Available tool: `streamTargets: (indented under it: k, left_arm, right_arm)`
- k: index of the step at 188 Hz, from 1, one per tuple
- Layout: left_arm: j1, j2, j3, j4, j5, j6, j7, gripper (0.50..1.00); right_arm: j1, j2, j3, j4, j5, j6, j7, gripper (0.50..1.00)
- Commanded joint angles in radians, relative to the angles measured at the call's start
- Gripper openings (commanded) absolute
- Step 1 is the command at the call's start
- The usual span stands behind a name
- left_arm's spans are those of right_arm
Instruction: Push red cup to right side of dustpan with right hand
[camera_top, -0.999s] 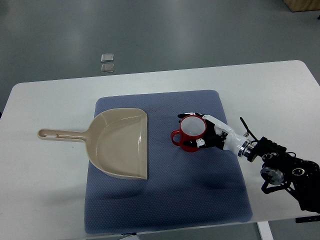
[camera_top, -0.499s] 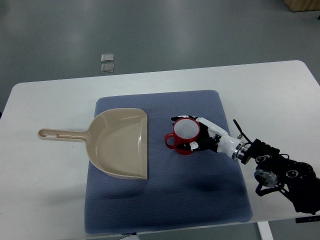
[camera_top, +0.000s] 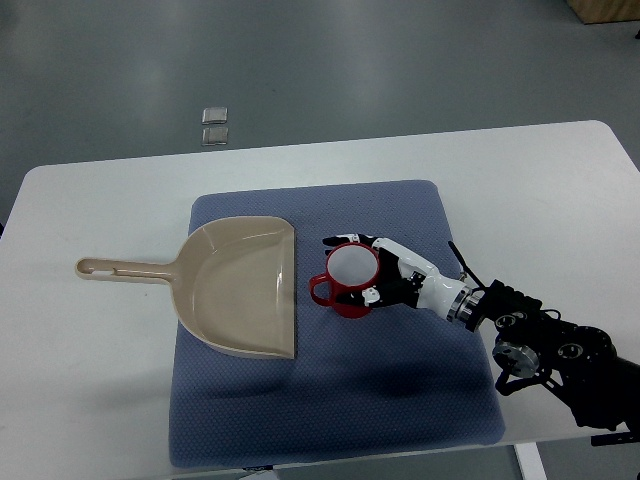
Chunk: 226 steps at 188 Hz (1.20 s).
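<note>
While your right hand (camera_top: 372, 272) cups the red cup (camera_top: 346, 281), fingers curled round its far and near sides with the palm against its right wall, the cup stands upright on the blue mat (camera_top: 420, 400), just right of the dustpan (camera_top: 245, 290). The cup's handle (camera_top: 319, 291) points at the dustpan's open edge, small gap between them. I can't tell whether the fingers squeeze or only cradle. Left hand is out of view.

Handling, as I judge it: the cup looks rigid, light and empty, so it will slide easily but tip if you load it near the rim. The mat's textured weave probably adds drag, so expect stick-slip. Keep contact low on the wall, palm side, fingers only as side guides to stop it rotating. Don't hook the handle; it will spin the cup.

The dustpan looks like thin, light plastic, so it likely shifts if the handle bumps it. Looks nearly placed; ease off soon.
</note>
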Motion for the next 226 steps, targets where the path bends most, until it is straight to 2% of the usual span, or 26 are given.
streamTargets:
  k: [1, 108, 226]
  left_arm:
    - [0.0, 0.0, 0.0, 0.0, 0.0, 0.0, 0.0, 1.0]
    - [0.0, 0.0, 0.0, 0.0, 0.0, 0.0, 0.0, 1.0]
    - [0.0, 0.0, 0.0, 0.0, 0.0, 0.0, 0.0, 1.0]
  right_arm:
    - [0.001, 0.008, -0.001, 0.002, -0.001, -0.01, 0.0, 0.934]
    - [0.007, 0.028, -0.037, 0.034, -0.001, -0.05, 0.0, 0.934]
    - [0.017, 0.01, -0.049, 0.046, -0.001, -0.031, 0.0, 0.934]
